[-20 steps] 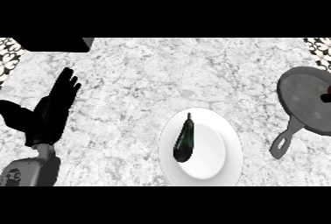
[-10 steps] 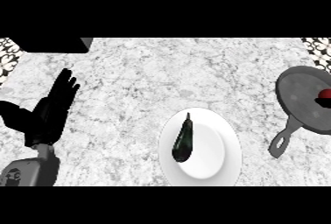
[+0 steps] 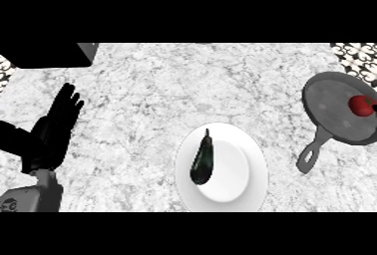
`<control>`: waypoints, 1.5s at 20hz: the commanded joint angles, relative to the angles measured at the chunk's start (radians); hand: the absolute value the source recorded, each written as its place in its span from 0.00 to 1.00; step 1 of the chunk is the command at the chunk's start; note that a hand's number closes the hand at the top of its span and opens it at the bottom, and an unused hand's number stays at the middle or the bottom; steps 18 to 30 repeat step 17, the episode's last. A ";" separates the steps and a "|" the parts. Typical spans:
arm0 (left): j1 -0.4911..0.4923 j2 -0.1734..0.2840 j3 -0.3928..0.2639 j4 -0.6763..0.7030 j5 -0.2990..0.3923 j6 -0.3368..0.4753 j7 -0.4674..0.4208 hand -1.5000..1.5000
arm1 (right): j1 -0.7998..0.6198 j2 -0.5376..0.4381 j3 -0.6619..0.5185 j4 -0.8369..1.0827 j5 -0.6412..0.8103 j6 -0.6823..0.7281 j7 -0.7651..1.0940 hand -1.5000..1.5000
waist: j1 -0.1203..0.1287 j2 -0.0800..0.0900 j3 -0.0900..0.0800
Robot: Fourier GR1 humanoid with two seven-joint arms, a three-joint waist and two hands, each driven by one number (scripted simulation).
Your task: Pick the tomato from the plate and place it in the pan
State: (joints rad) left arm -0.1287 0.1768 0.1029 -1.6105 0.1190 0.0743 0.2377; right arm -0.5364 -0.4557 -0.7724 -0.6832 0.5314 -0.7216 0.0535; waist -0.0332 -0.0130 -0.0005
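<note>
1 tomato [image 3: 360,104] in 1 pan [image 3: 335,112]; 1 plate [image 3: 239,184] holds 1 eggplant [image 3: 202,159]; left hand [image 3: 52,132] spread flat

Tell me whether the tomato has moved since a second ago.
No. The tomato has come further into view, leftward along with the pan, as the camera view moved; a second ago only a sliver showed at the picture's right edge.

Eggplant [image 3: 203,162]: dark, elongated, lying lengthwise. Worktop [image 3: 184,84]: grey-white marble. Black block [image 3: 46,55]: upper-left corner.
</note>
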 commanded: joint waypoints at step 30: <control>-0.056 0.016 0.033 0.028 0.032 -0.041 0.014 0.50 | 0.735 0.452 0.101 -1.152 -0.259 0.254 0.052 0.00 | 0.026 0.012 0.000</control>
